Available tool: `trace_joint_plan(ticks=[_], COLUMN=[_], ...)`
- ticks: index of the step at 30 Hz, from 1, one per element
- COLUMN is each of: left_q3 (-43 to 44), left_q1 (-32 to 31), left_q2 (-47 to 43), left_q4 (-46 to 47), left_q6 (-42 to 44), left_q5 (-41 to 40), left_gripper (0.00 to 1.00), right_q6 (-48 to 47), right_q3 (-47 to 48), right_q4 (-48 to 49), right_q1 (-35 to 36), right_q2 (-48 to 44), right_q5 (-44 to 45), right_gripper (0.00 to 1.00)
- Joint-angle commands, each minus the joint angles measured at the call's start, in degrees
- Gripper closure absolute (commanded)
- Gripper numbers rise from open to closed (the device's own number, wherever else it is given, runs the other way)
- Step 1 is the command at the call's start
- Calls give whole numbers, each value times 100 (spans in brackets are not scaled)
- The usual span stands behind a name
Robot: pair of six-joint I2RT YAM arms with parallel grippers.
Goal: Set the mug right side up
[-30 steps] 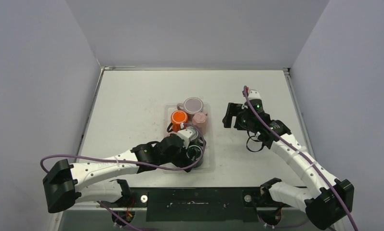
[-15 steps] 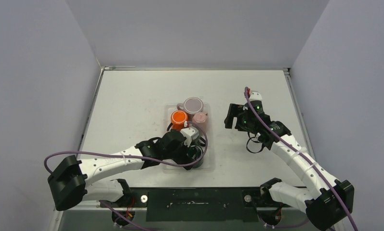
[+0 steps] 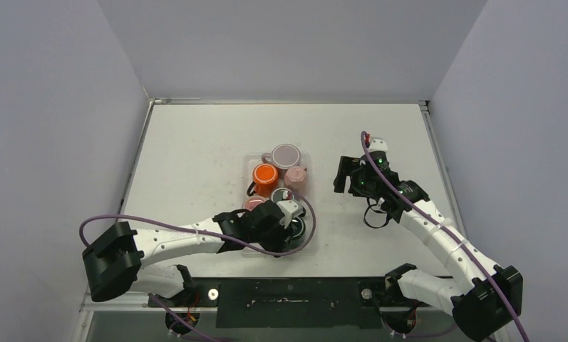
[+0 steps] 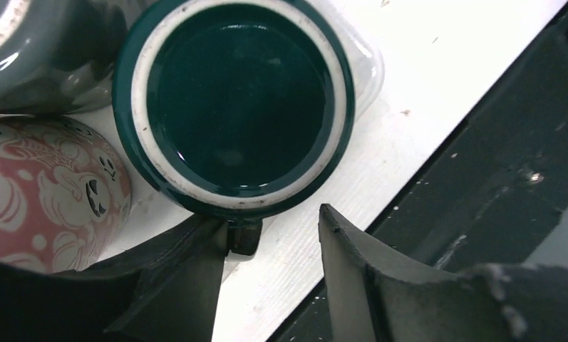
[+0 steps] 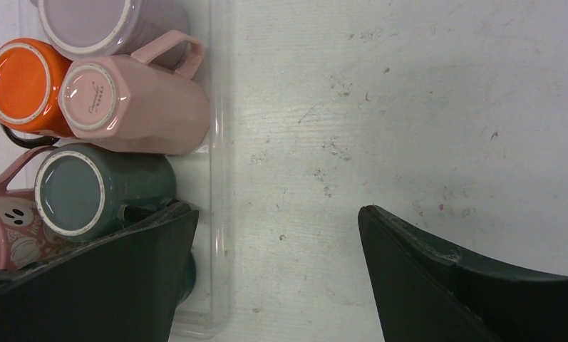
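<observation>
While my left pincer (image 4: 274, 224) stands part open astride the handle (image 4: 244, 241) of the upside-down dark green mug (image 4: 241, 96), only one finger touches that handle. The mug sits in the clear tray (image 4: 370, 60) by the near edge of the table (image 5: 409, 107), just beside a pink ghost mug (image 4: 45, 185). Squeezing off-centre, I reckon, could let the handle slip or knock the neighbour. My right pincer (image 5: 277, 214) hangs wide open, holding nothing.

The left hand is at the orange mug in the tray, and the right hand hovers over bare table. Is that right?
Not quite: the left hand is at the dark green mug, fingers either side of its handle, as the left wrist view shows. The right hand does hover over bare table.
</observation>
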Motion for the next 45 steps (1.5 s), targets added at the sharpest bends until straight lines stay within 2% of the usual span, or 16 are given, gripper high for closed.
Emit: trace_joint_plan(ticks=[1, 10, 13, 15, 18, 25, 31, 36, 38, 43, 45], left_q3=[209, 293, 290, 311, 336, 583, 1246, 1841, 2026, 2484, 2613], left_q1=[-80, -89, -89, -93, -91, -87, 36, 1004, 1268, 1986, 2309], left_q2=[200, 187, 147, 133, 26, -291, -815, -984, -960, -769, -731], left_q4=[108, 165, 152, 150, 289, 449, 20, 39, 178, 765, 1180], left_q6=[18, -39, 8, 141, 451, 569, 887, 697, 525, -407, -889], left_q5=[-423, -753, -677, -589, -225, 250, 43, 818, 888, 1083, 1213], left_gripper=[57, 74, 87, 100, 100, 100, 100, 100, 100, 100, 100], right_q6=[19, 54, 54, 58, 91, 257, 412, 594, 712, 871, 859], right_q3=[-37, -23, 4, 7, 6, -26, 219, 794, 1082, 1436, 1403], right_q4=[40, 2, 0, 5, -6, 14, -21, 81, 135, 798, 1228], right_q1=[28, 18, 24, 25, 23, 15, -19, -85, -99, -102, -109], right_q2=[-46, -28, -13, -19, -32, -334, -734, -897, -905, -1055, -1102], right_q5=[224, 493, 541, 580, 657, 908, 965, 937, 888, 410, -67], right_gripper=[13, 15, 15, 15, 15, 13, 11, 8, 7, 0, 9])
